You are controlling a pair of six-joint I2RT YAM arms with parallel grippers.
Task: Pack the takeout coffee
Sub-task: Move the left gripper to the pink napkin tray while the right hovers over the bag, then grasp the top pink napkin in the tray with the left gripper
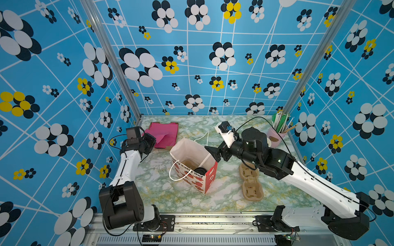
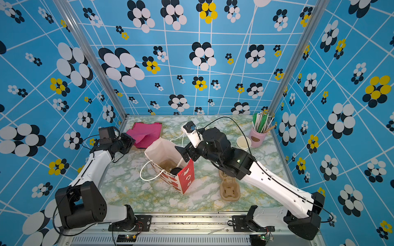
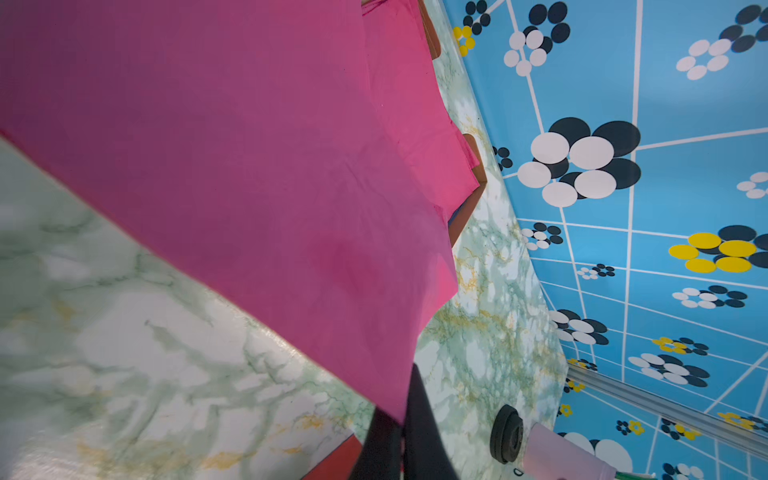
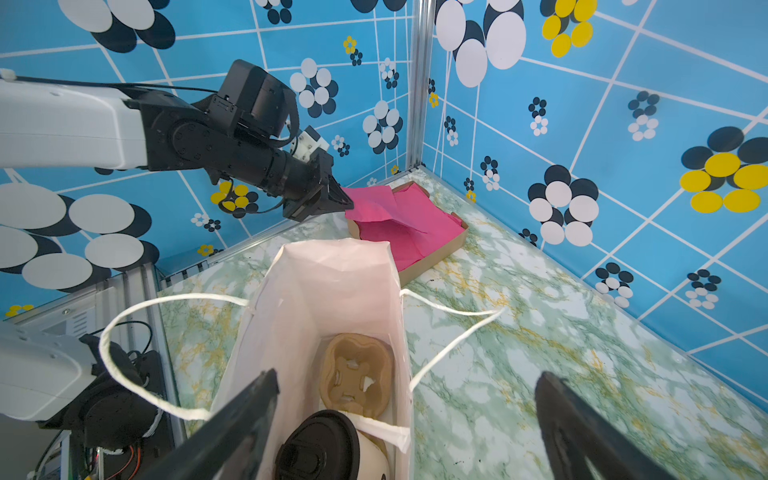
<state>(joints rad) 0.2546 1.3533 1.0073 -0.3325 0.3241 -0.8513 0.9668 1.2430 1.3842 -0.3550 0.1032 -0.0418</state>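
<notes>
The green-veined marble surface (image 1: 170, 196) carries an open bag (image 1: 211, 176) standing near the middle. A cardboard tray (image 4: 440, 253) of pink paper (image 1: 165, 133) lies at the back left, and a brown cup carrier (image 1: 252, 189) lies flat right of the bag. A pink cup (image 2: 258, 138) of straws stands back right, with a white cup (image 2: 243, 142) just beside it.

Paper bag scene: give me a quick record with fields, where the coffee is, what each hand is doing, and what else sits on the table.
coffee: takeout coffee, lid on, inside the paper bag
bag contents: the coffee, beside the empty slot of a pulp carrier on the bag's floor
left hand: shut on a corner of a pink tissue sheet
right hand: open, empty, at the bag's mouth
also on table: second pulp carrier, pink straw holder, lidless white cup
</notes>
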